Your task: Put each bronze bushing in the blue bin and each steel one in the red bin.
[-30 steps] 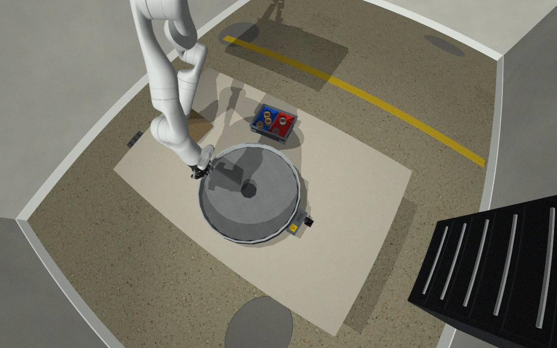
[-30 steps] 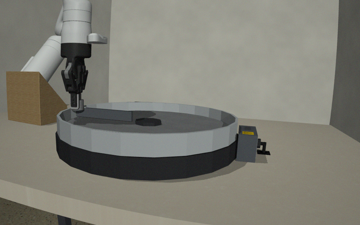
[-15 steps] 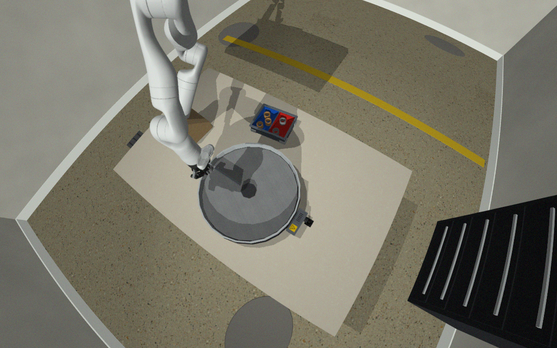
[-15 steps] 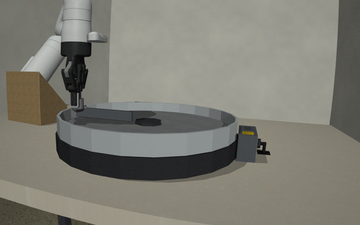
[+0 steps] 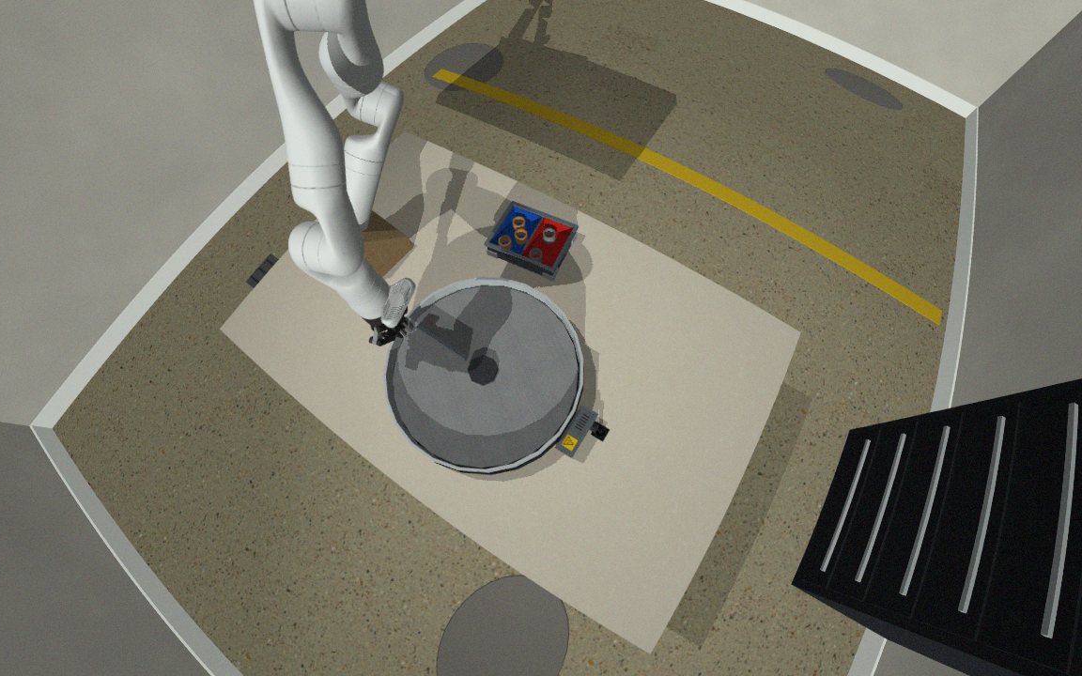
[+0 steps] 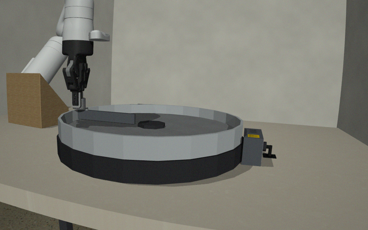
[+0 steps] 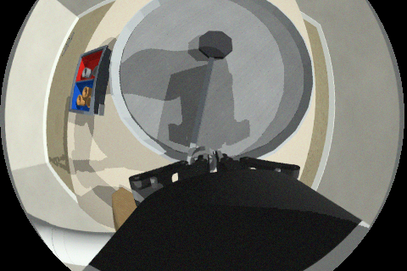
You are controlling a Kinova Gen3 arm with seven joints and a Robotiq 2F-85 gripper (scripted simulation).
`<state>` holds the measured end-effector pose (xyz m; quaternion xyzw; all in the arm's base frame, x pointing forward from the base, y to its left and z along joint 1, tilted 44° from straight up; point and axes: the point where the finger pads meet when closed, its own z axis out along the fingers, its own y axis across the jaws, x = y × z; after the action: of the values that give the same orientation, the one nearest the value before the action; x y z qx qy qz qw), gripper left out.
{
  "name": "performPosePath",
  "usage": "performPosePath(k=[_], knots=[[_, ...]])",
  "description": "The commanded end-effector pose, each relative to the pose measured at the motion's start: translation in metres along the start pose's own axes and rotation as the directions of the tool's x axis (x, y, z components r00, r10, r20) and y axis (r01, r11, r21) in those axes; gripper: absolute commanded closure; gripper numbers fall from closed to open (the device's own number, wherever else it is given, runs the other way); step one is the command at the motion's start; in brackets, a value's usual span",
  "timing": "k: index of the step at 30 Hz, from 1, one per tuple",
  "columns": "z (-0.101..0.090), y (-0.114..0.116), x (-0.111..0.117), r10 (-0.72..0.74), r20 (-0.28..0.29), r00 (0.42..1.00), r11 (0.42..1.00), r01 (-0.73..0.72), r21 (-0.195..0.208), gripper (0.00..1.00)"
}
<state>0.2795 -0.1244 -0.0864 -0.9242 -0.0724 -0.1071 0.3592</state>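
Observation:
My gripper [image 5: 385, 334] [image 6: 78, 106] [image 7: 212, 157] is at the left rim of the grey turntable [image 5: 577, 369] [image 6: 151, 145] [image 7: 121, 85], a little above the disc. It is shut on a small light-grey steel bushing [image 6: 83, 103], seen only partly beside the finger. No other bushing shows on the disc. The blue bin [image 5: 532, 216] [image 7: 78, 104] holds three bronze bushings [image 5: 519, 222]. The red bin [image 5: 560, 230] [image 7: 87, 63] beside it holds grey steel bushings [image 5: 547, 235]. Both bins stand beyond the turntable's far side.
A dark bar [image 6: 108, 117] runs from the rim near my gripper to the hub [image 6: 151, 124] [image 5: 483, 368]. A cardboard wedge [image 6: 28, 100] [image 5: 385, 243] stands at the arm's base. A control box [image 6: 252, 145] [image 5: 576, 428] sits at the turntable's side. A black cabinet [image 5: 990, 521] stands off the table.

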Motion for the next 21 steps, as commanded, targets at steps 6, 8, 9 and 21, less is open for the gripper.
performPosePath(k=[6, 8, 9, 21], knots=[[-0.023, 0.002, 0.001, 0.0, -0.003, 1.0, 1.0, 0.0, -0.008, 1.0], [-0.033, 0.002, 0.001, 0.0, -0.003, 1.0, 1.0, 0.0, -0.009, 1.0], [-0.038, 0.002, 0.001, -0.001, -0.003, 1.0, 1.0, 0.0, -0.009, 1.0], [-0.048, 0.002, 0.001, -0.001, -0.003, 1.0, 1.0, 0.001, -0.009, 1.0]])
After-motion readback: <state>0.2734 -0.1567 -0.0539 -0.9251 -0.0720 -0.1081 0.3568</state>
